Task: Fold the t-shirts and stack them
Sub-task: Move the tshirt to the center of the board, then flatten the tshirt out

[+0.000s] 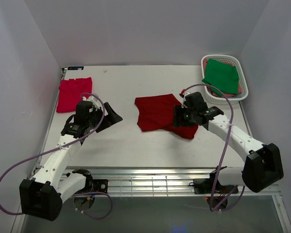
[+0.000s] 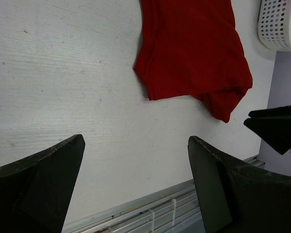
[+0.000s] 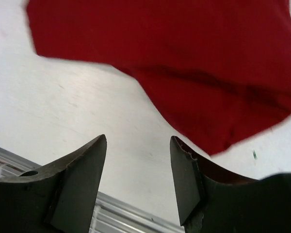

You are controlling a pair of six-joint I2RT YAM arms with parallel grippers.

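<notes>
Three t-shirts show in the top view: the dark red t-shirt (image 1: 157,112) lies rumpled at the centre of the counter (image 1: 121,145), the pinkish-red t-shirt (image 1: 73,93) lies flat and roughly squared at the upper left, and the green t-shirt (image 1: 221,75) sits folded in the white basket (image 1: 244,90) at the upper right. The dark red one looks like the piece in hand, its lower right corner doubled over and its outline uneven. The right arm (image 1: 233,133) reaches over that corner; in its wrist view the jaws stand apart with nothing between them, just off the cloth's lower edge. The left arm (image 1: 63,150) waits to the left of the shirt, well apart from it, its jaws spread wide and empty. To fold this well, the shirt probably needs spreading first: each arm should pinch one corner of the same hem, catching both layers, pull gently outward until the wrinkles go, then carry the edge low across so the sides line up before letting go.
</notes>
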